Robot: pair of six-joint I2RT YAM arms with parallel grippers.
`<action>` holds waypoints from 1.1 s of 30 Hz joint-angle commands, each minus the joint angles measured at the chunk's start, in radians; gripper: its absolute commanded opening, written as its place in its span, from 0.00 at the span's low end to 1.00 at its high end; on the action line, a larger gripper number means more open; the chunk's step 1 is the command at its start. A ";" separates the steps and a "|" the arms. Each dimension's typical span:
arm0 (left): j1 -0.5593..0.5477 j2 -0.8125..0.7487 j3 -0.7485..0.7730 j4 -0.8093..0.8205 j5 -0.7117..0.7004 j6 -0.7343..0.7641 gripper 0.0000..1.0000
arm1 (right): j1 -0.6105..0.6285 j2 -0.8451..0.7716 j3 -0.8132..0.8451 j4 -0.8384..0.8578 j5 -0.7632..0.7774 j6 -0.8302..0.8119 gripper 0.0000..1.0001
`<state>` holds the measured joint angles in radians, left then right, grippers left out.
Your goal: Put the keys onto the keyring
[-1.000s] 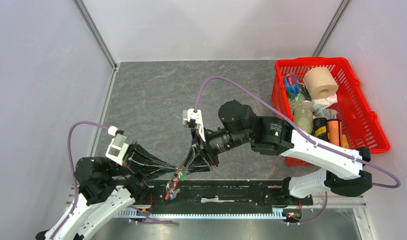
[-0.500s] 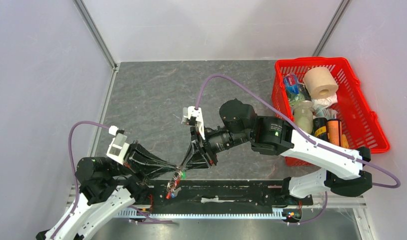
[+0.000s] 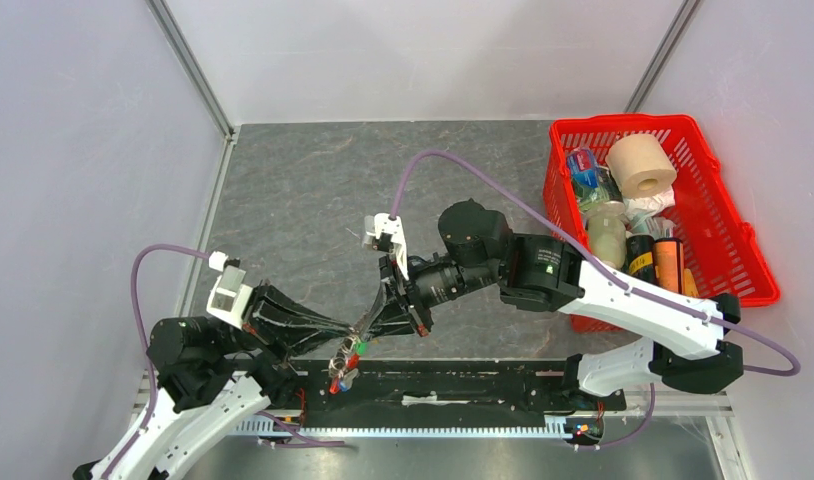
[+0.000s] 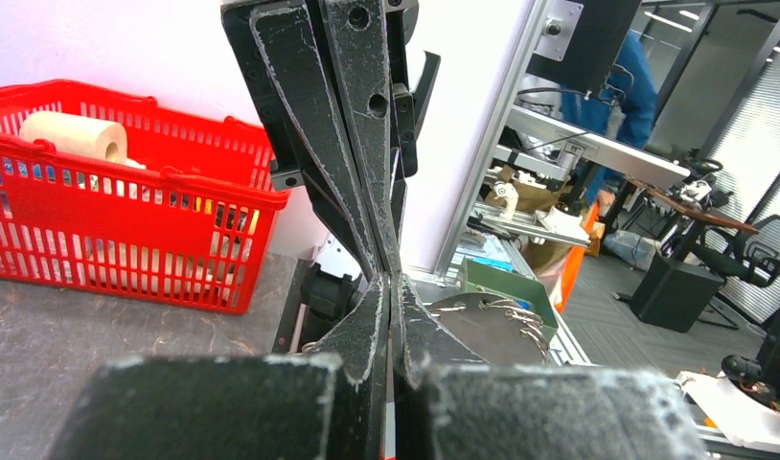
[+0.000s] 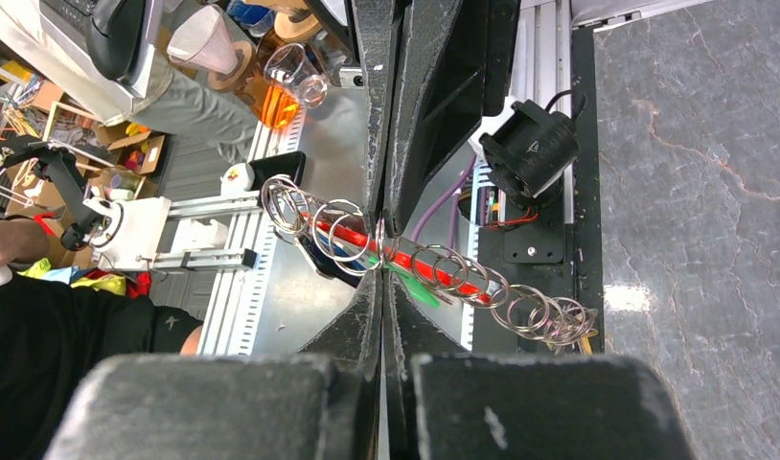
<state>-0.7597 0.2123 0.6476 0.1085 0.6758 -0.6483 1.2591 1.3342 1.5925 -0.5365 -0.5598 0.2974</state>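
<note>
My two grippers meet tip to tip above the table's near edge. The left gripper [image 3: 350, 328] [image 4: 391, 287] is shut, with a red sliver of the fob between its pads. The right gripper [image 3: 366, 327] [image 5: 380, 251] is shut on a ring of the keyring [image 5: 444, 273], a line of linked silver rings along the flat red fob [image 5: 453, 278]. The left fingers [image 5: 396, 105] come in from the top of the right wrist view. The keys [image 3: 343, 366], with green and blue heads, hang in a bunch below the tips. A green key head [image 5: 412, 286] shows by the fob.
A red basket [image 3: 755, 262] with a paper roll, bottles and cans stands at the right; it also shows in the left wrist view [image 4: 127, 196]. The black base rail [image 3: 453, 385] runs under the hanging keys. Grey walls enclose the table.
Both grippers, joined at the tips and the right one now shut too, have shifted slightly left and away from the rail. The hanging keys moved with them.
</note>
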 commanded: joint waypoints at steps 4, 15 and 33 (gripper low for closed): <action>-0.001 -0.025 -0.015 0.097 -0.074 -0.032 0.02 | 0.008 -0.039 -0.056 0.090 -0.006 0.017 0.00; -0.001 -0.037 -0.033 0.131 -0.108 -0.048 0.02 | 0.011 -0.056 -0.099 0.126 0.003 0.024 0.00; -0.001 -0.050 -0.030 0.127 -0.127 -0.051 0.02 | 0.011 -0.084 -0.083 0.141 0.083 0.023 0.25</action>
<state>-0.7597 0.1787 0.6067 0.1677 0.5766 -0.6701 1.2655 1.2850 1.4792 -0.4191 -0.5163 0.3252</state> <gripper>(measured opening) 0.030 0.235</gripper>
